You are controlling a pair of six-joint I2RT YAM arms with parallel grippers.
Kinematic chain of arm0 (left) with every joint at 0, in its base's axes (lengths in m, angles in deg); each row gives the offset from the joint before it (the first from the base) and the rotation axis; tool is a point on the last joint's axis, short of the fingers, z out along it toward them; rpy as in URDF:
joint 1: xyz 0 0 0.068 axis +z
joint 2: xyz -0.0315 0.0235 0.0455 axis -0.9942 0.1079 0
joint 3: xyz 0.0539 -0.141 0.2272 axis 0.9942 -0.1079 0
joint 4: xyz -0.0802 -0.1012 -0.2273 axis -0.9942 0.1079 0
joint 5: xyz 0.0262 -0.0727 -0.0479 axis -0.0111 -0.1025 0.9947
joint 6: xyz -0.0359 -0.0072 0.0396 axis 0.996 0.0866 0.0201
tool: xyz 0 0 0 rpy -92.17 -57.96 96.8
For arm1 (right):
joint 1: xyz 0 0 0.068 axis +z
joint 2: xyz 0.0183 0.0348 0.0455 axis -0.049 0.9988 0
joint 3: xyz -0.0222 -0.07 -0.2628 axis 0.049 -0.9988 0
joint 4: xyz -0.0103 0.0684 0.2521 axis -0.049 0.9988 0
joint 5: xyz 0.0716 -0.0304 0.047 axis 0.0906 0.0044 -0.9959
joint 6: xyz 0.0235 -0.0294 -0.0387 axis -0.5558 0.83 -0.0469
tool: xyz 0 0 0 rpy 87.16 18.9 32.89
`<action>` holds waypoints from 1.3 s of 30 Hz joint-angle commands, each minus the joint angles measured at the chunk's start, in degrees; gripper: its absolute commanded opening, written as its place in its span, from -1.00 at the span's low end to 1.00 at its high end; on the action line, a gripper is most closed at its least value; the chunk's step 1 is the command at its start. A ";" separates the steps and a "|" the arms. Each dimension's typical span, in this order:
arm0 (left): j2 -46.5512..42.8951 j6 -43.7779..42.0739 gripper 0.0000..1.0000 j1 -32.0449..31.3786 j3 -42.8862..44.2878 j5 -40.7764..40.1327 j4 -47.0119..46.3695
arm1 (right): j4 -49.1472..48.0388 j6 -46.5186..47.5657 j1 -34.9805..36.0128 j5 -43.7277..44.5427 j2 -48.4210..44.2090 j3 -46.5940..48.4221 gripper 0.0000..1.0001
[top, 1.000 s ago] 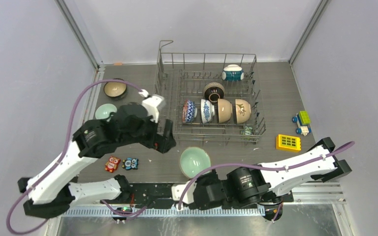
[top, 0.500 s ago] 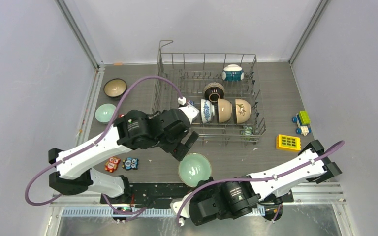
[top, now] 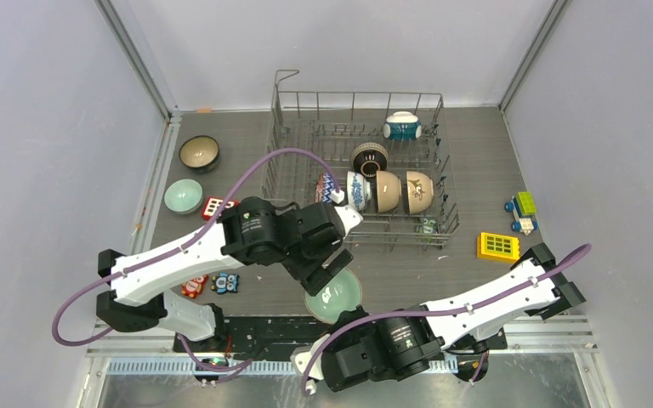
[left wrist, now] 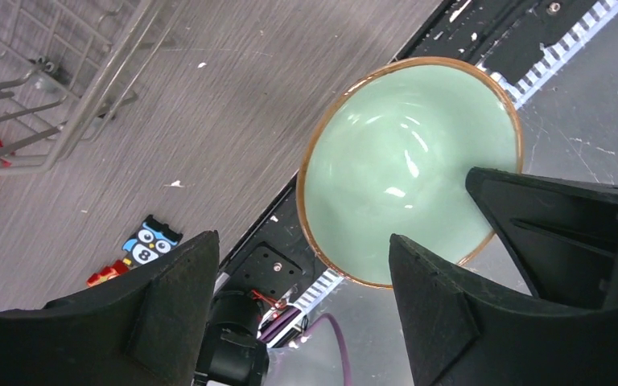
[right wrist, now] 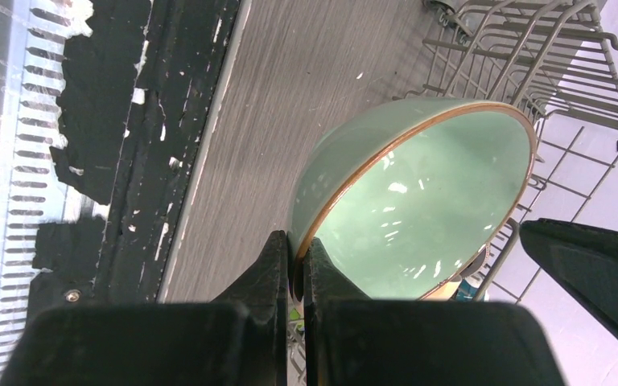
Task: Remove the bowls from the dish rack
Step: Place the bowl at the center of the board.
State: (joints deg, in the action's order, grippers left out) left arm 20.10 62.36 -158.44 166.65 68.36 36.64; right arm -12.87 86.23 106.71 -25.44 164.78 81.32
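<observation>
A pale green bowl (top: 341, 299) with a brown rim hangs tilted just over the table's near edge. My right gripper (top: 346, 318) is shut on its rim, one finger inside and one outside (right wrist: 296, 241). My left gripper (top: 326, 269) hovers open right above this bowl (left wrist: 410, 161), its fingertips apart on either side of the left rim, touching nothing. The dish rack (top: 361, 95) stands behind, holding a teal-and-white bowl (top: 401, 126), a dark brown bowl (top: 369, 158), a blue-and-white bowl (top: 357, 192) and two cream bowls (top: 388, 192). A red patterned bowl (top: 324, 184) is partly hidden by my left arm.
A brown bowl (top: 198, 153) and a small pale green bowl (top: 183, 195) sit at the table's left. Owl figures (top: 210, 284) and a red block (top: 212, 206) lie nearby. A yellow block (top: 498, 246) and a toy car (top: 521, 209) lie right of the rack.
My left arm has moved toward the table's near edge and slightly right, to above the pale green bowl, its jaws narrowing slightly. The right arm has drawn the bowl a little nearer.
</observation>
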 commanded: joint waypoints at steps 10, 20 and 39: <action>1.81 -2.24 0.20 -0.46 -3.32 6.34 -2.06 | -0.68 2.12 0.37 4.17 0.00 3.77 -0.98; 1.96 -1.88 -0.37 -0.67 -5.12 6.45 -3.22 | -0.76 2.37 0.40 4.25 0.22 3.84 -0.98; 2.12 -0.89 -0.03 -0.61 -5.56 5.89 -4.02 | -1.88 2.22 0.66 4.83 -0.06 3.38 -0.98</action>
State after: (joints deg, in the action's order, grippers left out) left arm 22.62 62.62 -158.26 161.25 72.34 34.13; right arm -12.21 85.84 107.32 -24.74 166.33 82.08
